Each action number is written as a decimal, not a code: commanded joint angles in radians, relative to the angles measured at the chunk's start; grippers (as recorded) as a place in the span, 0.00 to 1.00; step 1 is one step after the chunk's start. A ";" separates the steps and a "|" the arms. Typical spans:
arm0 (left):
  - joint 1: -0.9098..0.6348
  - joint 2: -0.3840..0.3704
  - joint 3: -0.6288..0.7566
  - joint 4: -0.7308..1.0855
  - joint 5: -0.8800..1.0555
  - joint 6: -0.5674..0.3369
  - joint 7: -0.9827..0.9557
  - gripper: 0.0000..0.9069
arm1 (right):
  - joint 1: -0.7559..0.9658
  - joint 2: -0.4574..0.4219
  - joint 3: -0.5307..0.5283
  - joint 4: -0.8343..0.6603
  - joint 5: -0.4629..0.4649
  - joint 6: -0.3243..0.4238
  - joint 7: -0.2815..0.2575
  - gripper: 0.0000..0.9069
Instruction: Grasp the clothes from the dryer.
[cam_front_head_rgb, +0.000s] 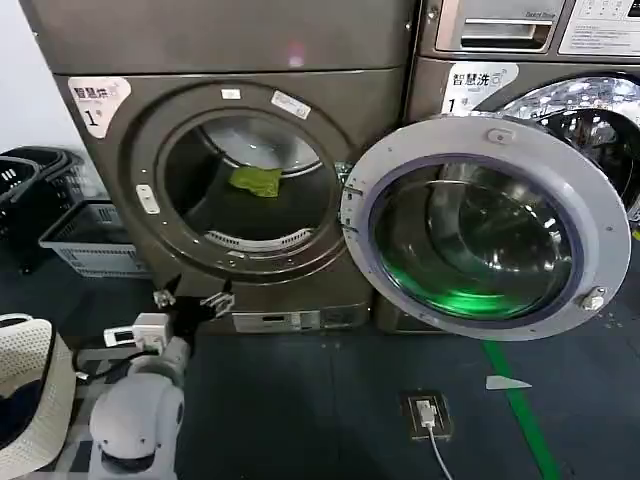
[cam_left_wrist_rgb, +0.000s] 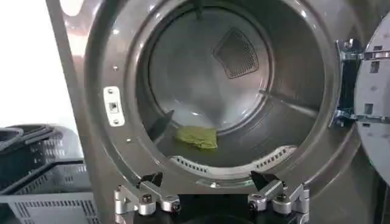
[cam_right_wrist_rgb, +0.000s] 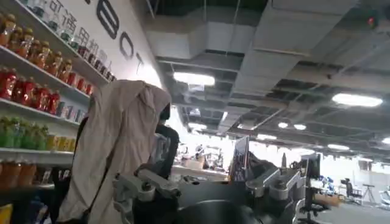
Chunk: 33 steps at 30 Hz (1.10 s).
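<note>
The dryer is bronze-grey and its round door hangs swung out to the right. On the steel drum floor lies the clothes, a small yellow-green piece, also seen in the left wrist view as the clothes. My left gripper hovers low in front of the porthole, below its rim and outside the drum. It is open, and the left gripper has nothing between its fingers. The right gripper is open too, raised and facing the room and ceiling, away from the dryer.
A second machine with a silver-rimmed glass front stands behind the open door. Dark plastic baskets sit left of the dryer. A white mesh hamper is at my lower left. A floor socket with cable lies ahead.
</note>
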 joint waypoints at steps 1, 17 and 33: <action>-0.002 0.001 0.001 -0.001 -0.001 0.049 -0.002 1.00 | 0.000 0.000 0.001 -0.002 0.000 0.004 0.013 1.00; 0.006 0.001 0.003 -0.004 -0.016 0.049 -0.007 1.00 | -0.011 0.027 0.016 0.004 0.085 0.061 0.048 1.00; 0.005 -0.005 0.009 -0.002 -0.016 0.049 -0.006 1.00 | -0.016 0.020 0.028 -0.009 0.090 0.060 0.068 1.00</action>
